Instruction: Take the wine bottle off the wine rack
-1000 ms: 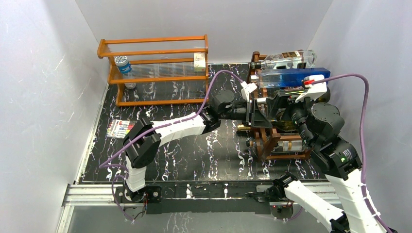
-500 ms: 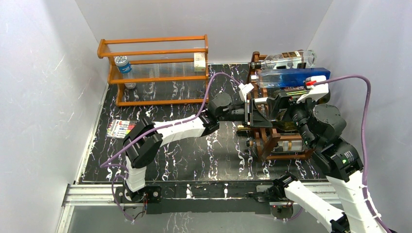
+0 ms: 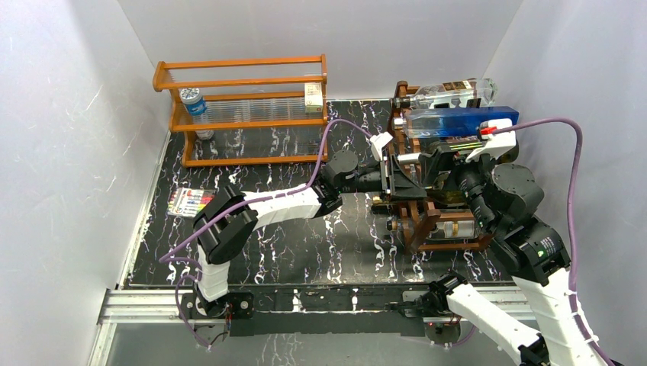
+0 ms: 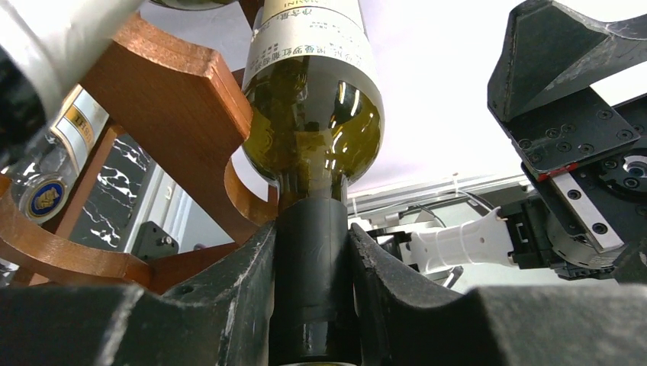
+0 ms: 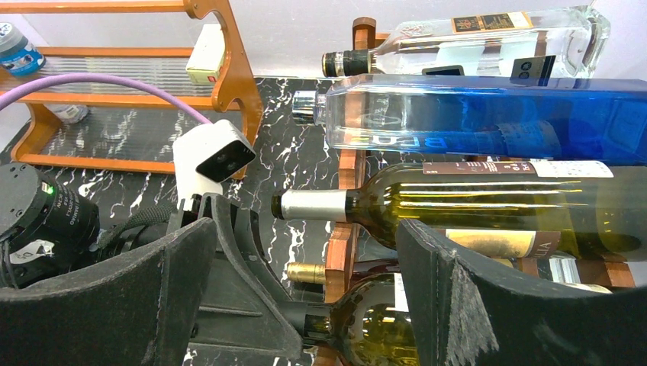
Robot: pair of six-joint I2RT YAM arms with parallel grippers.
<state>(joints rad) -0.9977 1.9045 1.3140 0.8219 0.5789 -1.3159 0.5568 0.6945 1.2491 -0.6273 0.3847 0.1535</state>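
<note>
The dark reddish-brown wine rack [image 3: 416, 229] stands at the right and holds several bottles lying flat. My left gripper [image 4: 311, 252] is shut on the black-capped neck of a green wine bottle [image 4: 317, 122] that rests in a scalloped rail [image 4: 175, 99]. In the top view the left gripper [image 3: 398, 179] is at the rack's left face. My right gripper [image 5: 305, 259] is open, its fingers spread towards the silver-capped green bottle without touching it. It hovers over the rack's middle [image 3: 446, 164].
On the rack lie a clear bottle [image 5: 473, 38], a blue bottle [image 5: 473, 114], a silver-capped green bottle [image 5: 458, 198] and a gold-capped one [image 5: 305, 272]. An orange shelf [image 3: 244, 114] stands at the back left. A marker pack [image 3: 189, 202] lies at the left.
My left wrist has shifted slightly to the left, still gripping the bottle neck. The right arm has barely moved.
</note>
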